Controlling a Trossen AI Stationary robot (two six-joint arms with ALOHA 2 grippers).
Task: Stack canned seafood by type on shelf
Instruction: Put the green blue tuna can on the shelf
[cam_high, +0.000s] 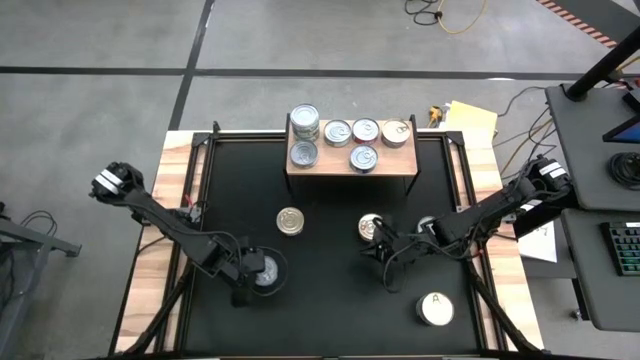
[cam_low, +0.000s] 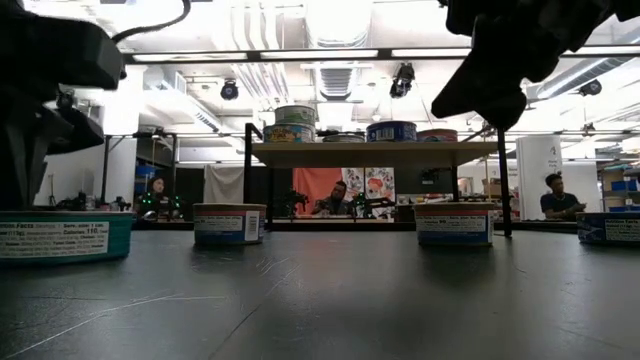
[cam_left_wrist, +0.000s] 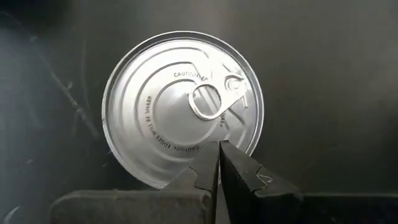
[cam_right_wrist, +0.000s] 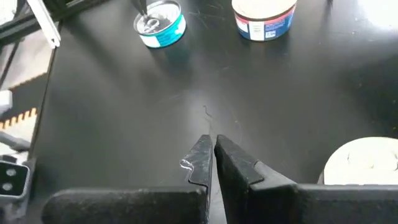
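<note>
Left gripper (cam_left_wrist: 217, 148): fingers pressed together, nothing held, poised directly over a silver-topped can (cam_left_wrist: 182, 109) on the black desk (cam_high: 330, 310) at front left. Right gripper (cam_right_wrist: 213, 142): likewise closed and empty, above bare desk near a can (cam_high: 371, 227) at centre right. Seven cans are seen on the wooden shelf (cam_high: 352, 168) at the desk's far edge, one stack (cam_high: 305, 122) at its left end. A gold-topped can (cam_high: 291, 221) and a white-topped can (cam_high: 435, 309) are noted loose on the desk.
</note>
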